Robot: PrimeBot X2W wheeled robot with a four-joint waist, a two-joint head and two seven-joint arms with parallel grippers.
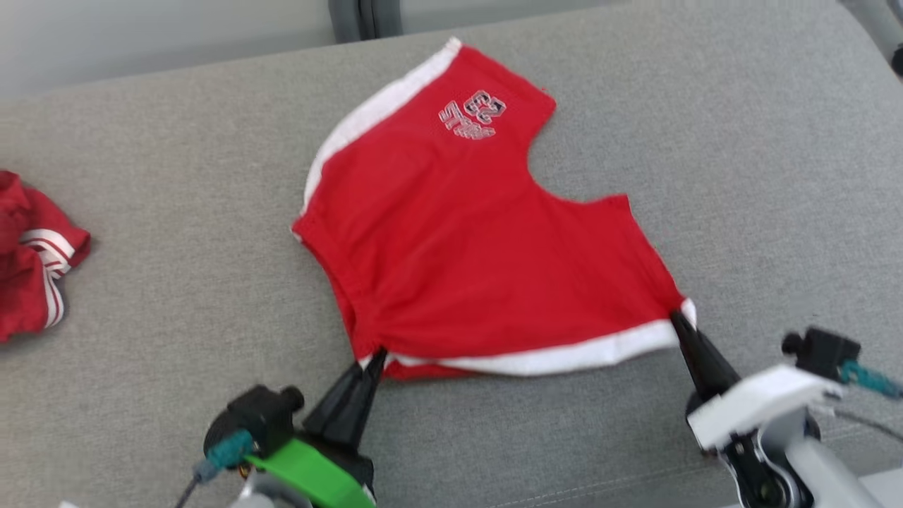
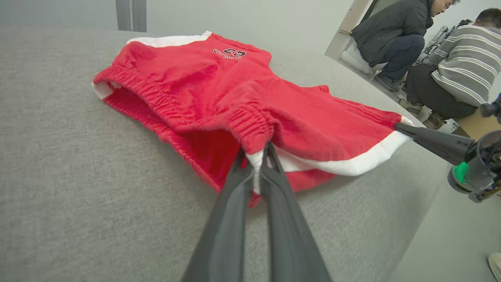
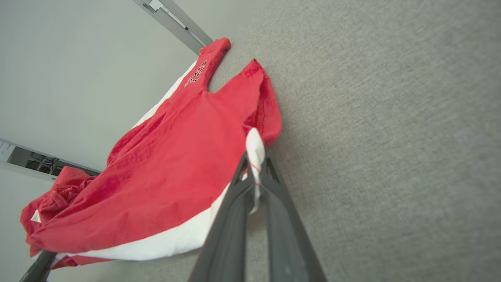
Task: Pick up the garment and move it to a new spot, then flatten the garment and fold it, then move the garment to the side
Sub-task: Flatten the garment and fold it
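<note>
Now the red cloth shorts with white edges lie in the middle of the grey cloth surface. The left end effector is pinched tight on their near left corner. The right end effector is pinched tight on their near right corner. Both should pull gently apart and stay low, so the shorts go flat. The small print is too blurry to read. A crumpled red cloth at the left is cut off.

The red garment bears a stitched "23"; the small lettering beside it is unreadable
</note>
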